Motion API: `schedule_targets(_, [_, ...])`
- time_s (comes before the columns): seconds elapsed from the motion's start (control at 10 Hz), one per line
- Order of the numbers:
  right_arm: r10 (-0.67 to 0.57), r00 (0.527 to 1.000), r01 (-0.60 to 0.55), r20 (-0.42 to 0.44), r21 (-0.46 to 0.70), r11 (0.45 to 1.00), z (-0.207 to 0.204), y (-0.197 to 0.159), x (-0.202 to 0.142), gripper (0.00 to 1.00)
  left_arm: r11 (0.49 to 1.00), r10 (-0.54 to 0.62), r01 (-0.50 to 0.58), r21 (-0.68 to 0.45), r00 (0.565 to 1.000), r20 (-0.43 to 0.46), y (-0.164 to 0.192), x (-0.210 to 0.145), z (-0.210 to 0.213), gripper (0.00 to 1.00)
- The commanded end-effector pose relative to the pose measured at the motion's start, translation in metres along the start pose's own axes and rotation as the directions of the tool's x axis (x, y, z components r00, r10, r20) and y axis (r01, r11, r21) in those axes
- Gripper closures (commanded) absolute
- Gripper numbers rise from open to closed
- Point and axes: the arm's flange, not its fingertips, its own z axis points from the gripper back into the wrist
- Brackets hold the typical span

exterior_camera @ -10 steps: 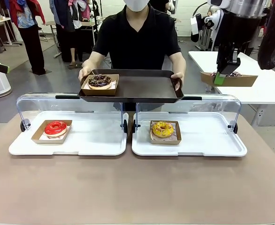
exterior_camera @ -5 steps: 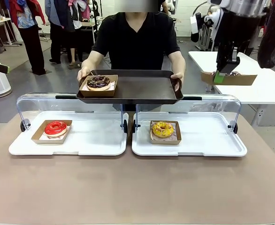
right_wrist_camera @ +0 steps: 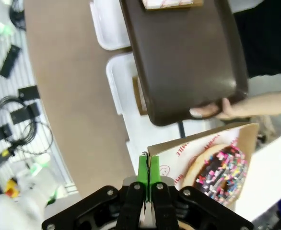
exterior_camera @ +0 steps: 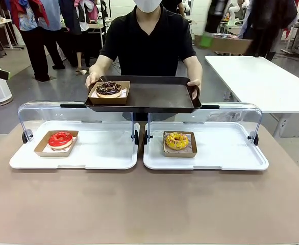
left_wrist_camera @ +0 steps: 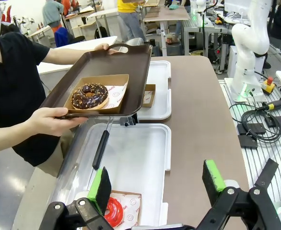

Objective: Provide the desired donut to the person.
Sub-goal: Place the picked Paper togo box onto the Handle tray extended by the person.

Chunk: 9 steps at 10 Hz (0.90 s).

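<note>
The person point(exterior_camera: 148, 41) in a black T-shirt stands at the far side, holding out a dark brown tray point(exterior_camera: 154, 96) with both hands. At the tray's left end sits a boxed chocolate donut point(exterior_camera: 108, 88). My right gripper point(exterior_camera: 206, 38), blurred with motion, is high up to the right of the tray and carries a cardboard box point(exterior_camera: 230, 45). Seen from the right wrist, the right gripper point(right_wrist_camera: 148, 165) is shut on the edge of that box point(right_wrist_camera: 188, 148), which holds a chocolate donut with coloured sprinkles point(right_wrist_camera: 222, 170); the tray point(right_wrist_camera: 188, 62) lies beyond. My left gripper point(left_wrist_camera: 157, 182) is open to the left of the left display tray.
Two white display trays point(exterior_camera: 103, 155) point(exterior_camera: 226, 155) with raised clear lids sit mid-table. One holds a boxed red donut point(exterior_camera: 60, 139), the other a boxed yellow donut point(exterior_camera: 176, 140). A white table point(exterior_camera: 262, 76) stands at the back right. Other people stand at the back left.
My right gripper has risen and swung left with its boxed sprinkle donut, towards the brown tray's right end. The left arm has stayed put.
</note>
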Motion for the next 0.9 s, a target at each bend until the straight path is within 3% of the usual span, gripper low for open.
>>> schedule_targets(0.0, [-0.018,1.0,0.018,0.013,0.057,0.998,-0.027,-0.009,0.057,0.98,1.0,-0.013,0.012,0.006,1.0,0.017,0.0,0.001,0.001,0.0])
schedule_targets(0.3, [0.038,0.999,-0.04,0.039,0.071,0.997,-0.087,0.0,0.112,0.98,1.0,-0.013,0.012,0.006,1.0,0.017,0.0,0.001,0.001,0.0])
schedule_targets(0.5, [0.047,0.998,-0.051,0.052,0.097,0.994,-0.114,-0.004,0.121,0.98,1.0,-0.013,0.012,0.006,1.0,0.017,0.0,0.001,0.001,0.0])
schedule_targets(0.8, [0.047,0.997,-0.053,0.056,0.118,0.992,-0.119,0.002,0.121,0.98,1.0,-0.013,0.012,0.006,1.0,0.017,0.0,0.001,0.001,0.0])
